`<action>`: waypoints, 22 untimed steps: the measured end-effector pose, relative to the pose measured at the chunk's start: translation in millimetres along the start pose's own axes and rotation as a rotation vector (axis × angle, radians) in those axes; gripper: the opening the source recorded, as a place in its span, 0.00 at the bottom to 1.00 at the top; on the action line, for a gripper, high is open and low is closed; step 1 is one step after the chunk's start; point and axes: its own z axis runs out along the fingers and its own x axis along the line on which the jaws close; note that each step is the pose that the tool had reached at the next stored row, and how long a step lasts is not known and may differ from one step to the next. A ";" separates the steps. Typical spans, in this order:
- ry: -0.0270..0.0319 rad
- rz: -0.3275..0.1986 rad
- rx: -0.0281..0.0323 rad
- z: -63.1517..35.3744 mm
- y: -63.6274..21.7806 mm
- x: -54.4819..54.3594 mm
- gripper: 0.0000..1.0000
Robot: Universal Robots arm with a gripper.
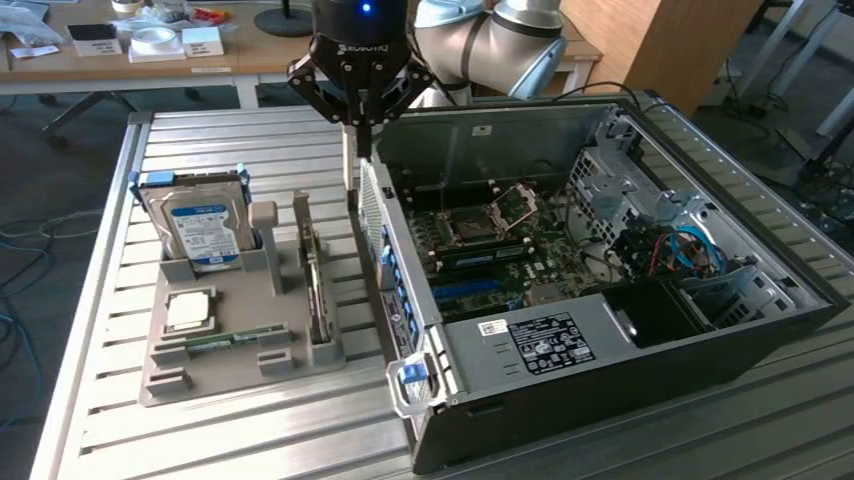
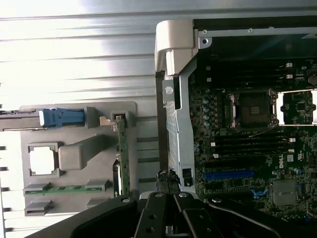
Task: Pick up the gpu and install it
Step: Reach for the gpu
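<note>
1. The gripper (image 1: pixel 354 124) (image 2: pixel 168 194) hangs with its jaws brought together, and nothing can be made out between them.
2. It sits above the top edge of the rear wall of the computer case (image 1: pixel 641 372) (image 2: pixel 179 126). A thin pale strip runs down beside the jaws into the narrow gap between the grey tray and the case. Whether the strip belongs to the gripper cannot be told.
3. The gpu (image 1: pixel 311 275) (image 2: pixel 122 156) stands on its edge in a slot of the tray, just to the exterior view's left of the gripper and apart from it. Its metal bracket is at the end nearer the gripper.
4. Also in the tray, further to the exterior view's left:
   - the hard drive (image 1: pixel 200 230) stands upright in its blue-handled holder;
   - the processor (image 1: pixel 187 308) (image 2: pixel 42 161) lies flat;
   - the memory stick (image 1: pixel 235 337) (image 2: pixel 67 187) stands on its long edge beside the processor.
5. The case lies on its side with the cover off, so the motherboard (image 1: pixel 534 252) (image 2: pixel 247 163) is exposed. On it are an open processor socket (image 1: pixel 475 228) (image 2: pixel 250 109) and a blue slot (image 1: pixel 474 291) (image 2: pixel 228 174).
6. Tray and case both rest on the slatted metal table (image 1: pixel 240 140) (image 2: pixel 74 54).
</note>
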 end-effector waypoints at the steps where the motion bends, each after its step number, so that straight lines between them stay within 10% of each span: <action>1: 0.0001 0.000 0.0000 0.0 0.0 0.0 0.11; 22: 0.0001 0.000 0.0001 0.0 -1.7 23.2 0.11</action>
